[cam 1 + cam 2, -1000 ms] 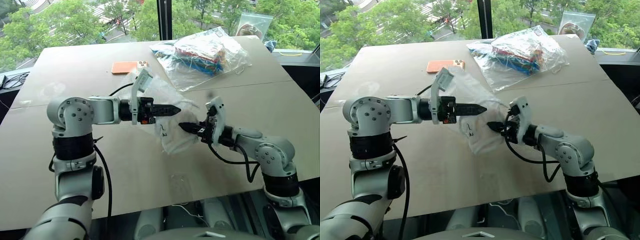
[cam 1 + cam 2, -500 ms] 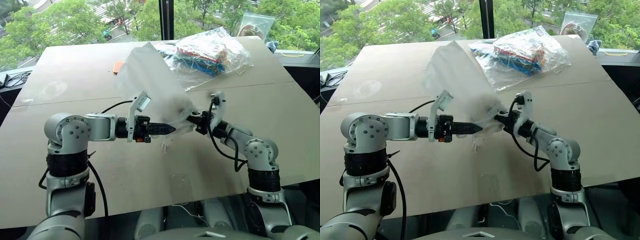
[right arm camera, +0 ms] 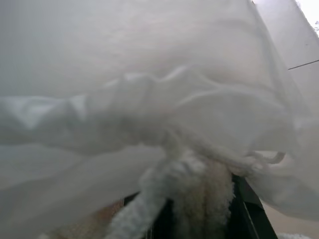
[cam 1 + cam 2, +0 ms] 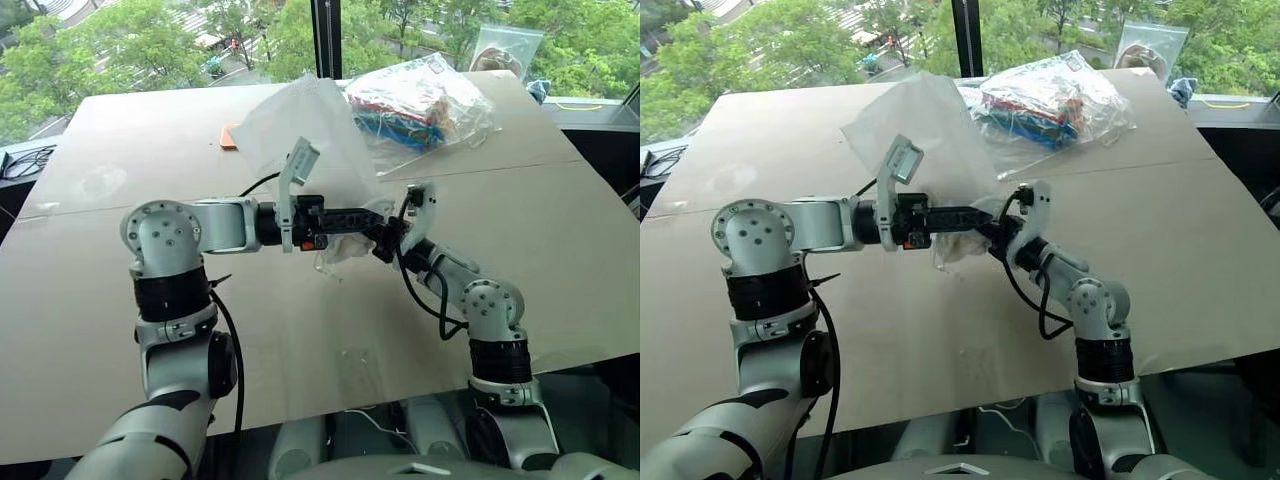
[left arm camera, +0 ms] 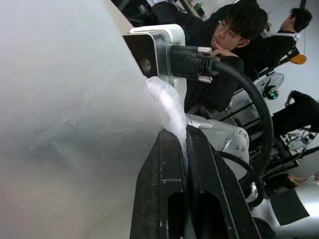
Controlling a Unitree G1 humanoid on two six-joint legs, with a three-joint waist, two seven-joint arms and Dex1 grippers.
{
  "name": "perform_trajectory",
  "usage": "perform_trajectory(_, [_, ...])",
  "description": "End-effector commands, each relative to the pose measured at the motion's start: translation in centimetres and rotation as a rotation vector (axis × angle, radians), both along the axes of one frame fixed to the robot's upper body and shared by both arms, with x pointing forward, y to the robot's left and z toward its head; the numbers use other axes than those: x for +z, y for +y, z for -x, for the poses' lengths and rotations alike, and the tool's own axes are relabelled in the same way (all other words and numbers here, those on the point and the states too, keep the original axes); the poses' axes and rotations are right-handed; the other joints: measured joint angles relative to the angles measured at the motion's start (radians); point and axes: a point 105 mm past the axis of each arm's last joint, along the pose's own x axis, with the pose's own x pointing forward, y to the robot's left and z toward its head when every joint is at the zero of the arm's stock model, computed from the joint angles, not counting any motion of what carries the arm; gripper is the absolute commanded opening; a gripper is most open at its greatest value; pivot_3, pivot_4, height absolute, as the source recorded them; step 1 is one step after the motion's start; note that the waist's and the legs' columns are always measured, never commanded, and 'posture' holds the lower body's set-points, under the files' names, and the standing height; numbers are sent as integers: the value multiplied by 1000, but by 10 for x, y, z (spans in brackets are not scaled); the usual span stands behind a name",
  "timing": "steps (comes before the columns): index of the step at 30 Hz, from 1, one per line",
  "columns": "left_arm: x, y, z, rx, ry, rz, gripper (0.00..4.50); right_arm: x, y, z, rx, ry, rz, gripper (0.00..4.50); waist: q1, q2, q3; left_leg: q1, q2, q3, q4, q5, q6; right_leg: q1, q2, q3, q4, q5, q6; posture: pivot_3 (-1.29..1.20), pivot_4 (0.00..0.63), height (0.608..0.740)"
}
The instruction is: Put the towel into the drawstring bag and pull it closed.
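Note:
The drawstring bag [image 4: 300,125], thin translucent white fabric, is held up off the table and billows above both arms. My left gripper [image 4: 378,222] reaches in from the left, level, and is shut on a pinched edge of the bag [image 5: 169,107]. Right beside it, my right gripper [image 4: 385,243] meets it tip to tip. In the right wrist view the towel [image 3: 199,199], white ribbed terry, sits clamped between the right fingers, with bag fabric [image 3: 149,74] draped over it. A crumpled white lump [image 4: 340,250] hangs just below the two grippers; bag or towel, I cannot tell.
An orange phone [image 4: 228,137] lies behind the raised bag, mostly hidden. A clear plastic bag of colourful items [image 4: 420,100] lies at the back right, a small clear zip bag [image 4: 505,45] beyond it. The tan table [image 4: 560,250] spreads around. Seated people [image 5: 224,50] show in the left wrist view.
The bag has risen off the table and now stands up above the arms. My left gripper has moved right and my right gripper up and left, so the two tips now meet.

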Motion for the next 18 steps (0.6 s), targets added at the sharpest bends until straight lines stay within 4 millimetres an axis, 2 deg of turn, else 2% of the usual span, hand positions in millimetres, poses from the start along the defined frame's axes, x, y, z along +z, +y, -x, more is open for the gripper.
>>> perform_trajectory(1, [-16,12,10,-2,34,-56,0,31,-12,-7,-38,-26,-193,41,1,0,0,0,0,0,0,0,0,0,0,0,0,0,0,0,150,740])
perform_trajectory(3, [-23,15,14,3,43,-88,0,30,-15,-9,-42,-11,-194,41,4,1,0,0,0,0,0,0,0,0,-1,0,0,0,0,0,150,740])
perform_trajectory(9, [-14,7,7,14,27,-44,0,23,4,-3,-7,-223,121,41,13,0,1,-1,-1,-1,0,0,0,0,-2,-1,-1,0,0,0,150,740])
perform_trajectory(10, [-15,8,5,28,28,-48,0,21,3,-4,-12,-232,152,786,11,0,1,-1,-2,0,0,0,0,0,-2,-1,0,0,0,0,150,740])
perform_trajectory(12, [-18,11,2,57,27,-61,0,15,1,-5,-2,-258,220,1100,5,0,1,0,-1,0,0,0,-1,0,-1,-1,0,0,0,0,150,740])
perform_trajectory(15, [-20,13,-5,93,24,-65,0,6,-6,-1,5,-289,313,2556,5,0,1,0,-1,-1,0,1,-2,0,-1,-1,0,0,0,0,150,740])
perform_trajectory(16, [-20,14,-7,103,22,-67,0,6,-10,2,8,-295,325,2899,6,0,1,0,-1,-1,0,1,-2,0,-1,-1,0,0,0,0,150,740])
perform_trajectory(18, [-20,16,-11,123,11,-77,0,6,-20,7,12,-320,369,2899,6,0,1,0,-1,-1,0,1,-1,0,-1,-1,0,0,0,0,150,740])
